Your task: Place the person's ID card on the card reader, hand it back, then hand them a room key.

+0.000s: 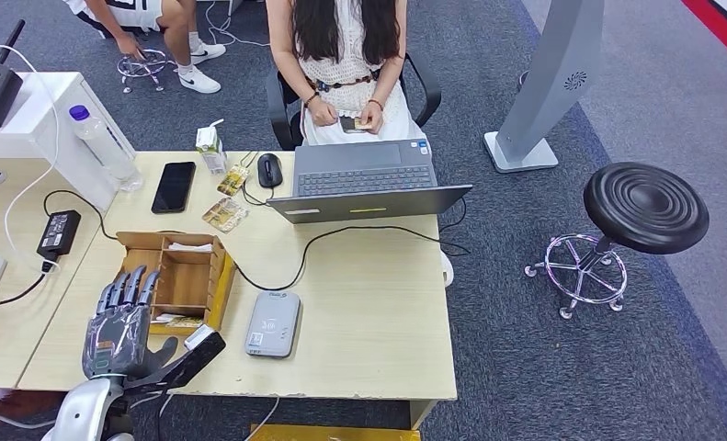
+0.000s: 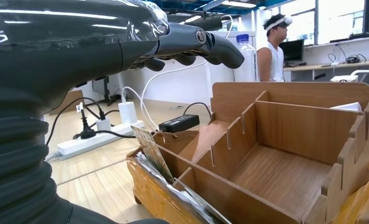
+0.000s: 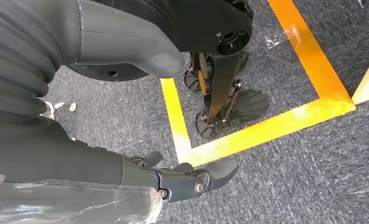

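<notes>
Silver-grey left hand (image 1: 120,323) sits right at the near-left edge of the pale wooden desk (image 1: 378,312), fingers stretched out and spread apart, holding nothing, its fingertips just over the near-left corner of the open wooden organizer box (image 1: 177,277). From the left wrist camera you can see a card or two tucked upright in the box's near slot, but the print's too small to read. The right hand (image 3: 191,179) hangs low over grey carpet with a yellow tape line; fingers open and nearly straight, nothing in them as far as I can tell. Just right of the box lies the card reader (image 1: 273,323), a flat grey rounded slab with a small label on it, nothing on top, and a good stretch of bare desk to its right up to the desk's right edge. A black cable snakes across the middle. Further back: black phone (image 1: 173,186), a couple of snack packets, mouse, and an open grey laptop (image 1: 364,179) at the far edge. Beyond that a seated person holds a small card (image 1: 353,123) in both hands at lap level, which looks like the ID, though it's tiny and partly covered by their fingers. A black stool (image 1: 644,207) stands off to the right on open carpet.
</notes>
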Controlling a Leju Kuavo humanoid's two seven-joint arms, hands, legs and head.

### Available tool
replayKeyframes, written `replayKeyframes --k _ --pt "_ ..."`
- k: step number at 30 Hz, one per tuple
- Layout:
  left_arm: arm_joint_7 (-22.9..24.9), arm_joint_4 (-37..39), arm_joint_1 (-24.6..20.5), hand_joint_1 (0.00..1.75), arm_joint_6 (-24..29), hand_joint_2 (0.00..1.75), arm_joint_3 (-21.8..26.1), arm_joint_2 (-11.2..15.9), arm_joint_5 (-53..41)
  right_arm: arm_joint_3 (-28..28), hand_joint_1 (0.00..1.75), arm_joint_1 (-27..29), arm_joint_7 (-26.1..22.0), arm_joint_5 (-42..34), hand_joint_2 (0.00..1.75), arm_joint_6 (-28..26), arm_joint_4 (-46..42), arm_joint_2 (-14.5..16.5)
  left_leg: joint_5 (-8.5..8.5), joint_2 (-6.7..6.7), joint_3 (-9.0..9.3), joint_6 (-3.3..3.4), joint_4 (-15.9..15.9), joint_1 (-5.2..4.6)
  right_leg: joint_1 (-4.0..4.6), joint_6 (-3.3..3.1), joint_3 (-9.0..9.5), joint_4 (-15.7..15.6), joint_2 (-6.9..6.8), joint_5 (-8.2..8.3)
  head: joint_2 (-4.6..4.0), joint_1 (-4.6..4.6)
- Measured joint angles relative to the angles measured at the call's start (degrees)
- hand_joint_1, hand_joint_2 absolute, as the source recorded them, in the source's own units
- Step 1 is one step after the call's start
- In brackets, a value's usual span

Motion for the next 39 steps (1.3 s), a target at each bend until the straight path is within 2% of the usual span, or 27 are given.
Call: replayKeyframes --k 10,13,17,20,39 --pt "0.2 0.6 0.1 0.0 0.2 1.75 0.6 -0.2 1.1 0.0 0.0 0.0 0.0 0.0 1.75 0.0 0.0 0.0 0.0 0.0 0.0 0.0 0.0 0.01 0.01 0.0 0.01 0.0 0.0 0.0 0.0 0.0" --pt "0.2 0.6 0.8 0.0 0.6 1.75 3.1 -0.1 3.3 0.0 0.0 0.0 -0.1 0.1 1.75 0.0 0.0 0.0 0.01 0.04 0.01 -0.01 0.0 0.02 0.01 0.0 0.0 0.0 0.04 0.0 0.0 0.0" --pt "-2.6 -0.2 2.2 0.0 -0.4 1.75 8.3 -0.1 3.5 0.0 0.0 0.1 -0.1 0.4 1.75 0.0 0.0 0.0 0.01 -0.01 0.01 -0.01 0.0 0.01 0.01 0.0 -0.02 0.0 -0.01 -0.01 0.0 -0.01" --pt "-3.6 -0.8 2.5 0.0 -1.2 1.75 9.6 -0.6 2.5 0.0 0.0 0.0 -0.1 0.6 1.75 0.1 0.0 0.0 0.01 -0.05 -0.01 -0.01 0.0 0.01 0.01 0.0 0.0 0.0 -0.06 -0.02 0.0 0.0" --pt "-6.5 2.5 -0.5 0.0 2.1 1.75 6.0 -3.3 -0.3 0.0 0.0 -0.4 -0.2 2.1 1.75 0.1 0.0 0.0 0.01 -0.03 0.01 -0.01 0.0 0.01 0.01 0.01 0.0 0.0 -0.04 0.0 0.0 -0.01"
